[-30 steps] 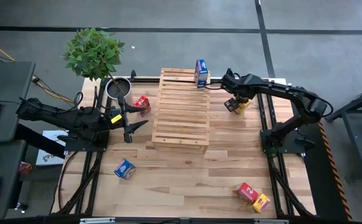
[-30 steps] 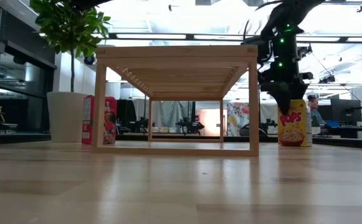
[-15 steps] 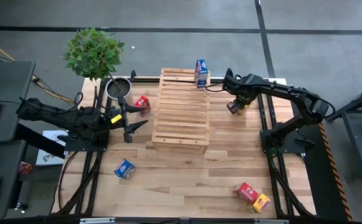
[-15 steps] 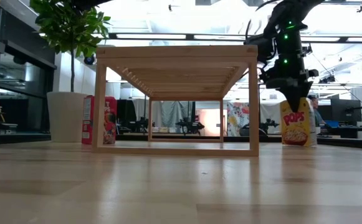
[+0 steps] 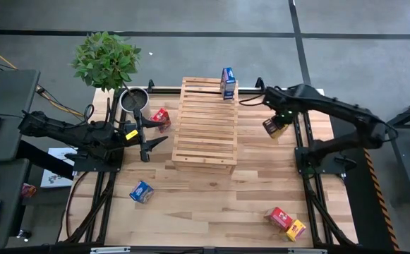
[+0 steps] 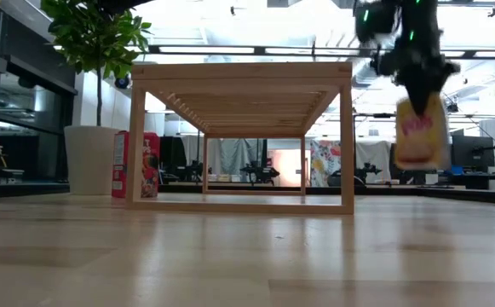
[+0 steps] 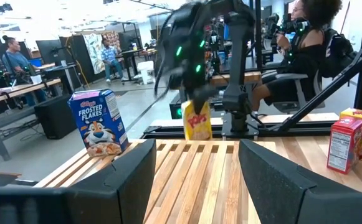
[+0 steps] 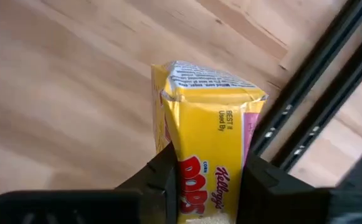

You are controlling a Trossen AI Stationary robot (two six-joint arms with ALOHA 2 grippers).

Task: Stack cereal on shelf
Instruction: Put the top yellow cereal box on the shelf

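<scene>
Above the wooden surface (image 5: 212,197), right of the shelf (image 5: 205,130), the right end effector (image 5: 278,125) holds a yellow box (image 6: 421,130) aloft; the left end effector (image 5: 147,143) waits partly open.

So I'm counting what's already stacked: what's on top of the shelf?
One blue cereal box stands at the far right corner of the shelf; otherwise bare slats. The right gripper holds a yellow box in the air beside it.

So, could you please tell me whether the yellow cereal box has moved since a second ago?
Yes. The yellow cereal box, gripped by the right tool, has risen off the table beside the shelf.
</scene>
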